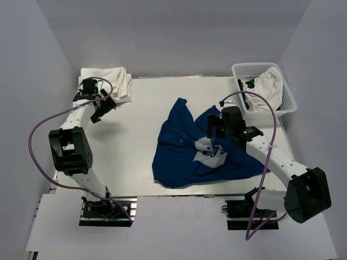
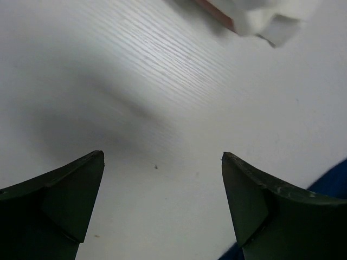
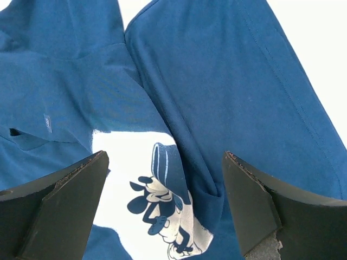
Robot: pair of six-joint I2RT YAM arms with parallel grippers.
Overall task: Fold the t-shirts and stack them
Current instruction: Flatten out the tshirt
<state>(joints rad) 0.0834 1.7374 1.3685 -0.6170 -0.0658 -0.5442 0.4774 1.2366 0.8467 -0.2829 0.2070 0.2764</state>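
Both sets of jaws stood wide and empty: the right gripper (image 3: 164, 157) hung over the navy t-shirt (image 1: 181, 149), with its pale cartoon print (image 3: 162, 216) at 6 o'clock in the wrist view, and the left gripper (image 2: 162, 156) over bare table (image 1: 135, 135). The navy shirt lay crumpled toward 3 o'clock of the table's centre. White t-shirts (image 1: 116, 81) sat at 10 o'clock, and another white t-shirt (image 1: 268, 84) lay in the basket (image 1: 290, 103) at 2 o'clock.

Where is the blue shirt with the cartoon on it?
In the top view the blue t-shirt lies crumpled on the table, right of centre, under the open right gripper and nearer than the white basket.
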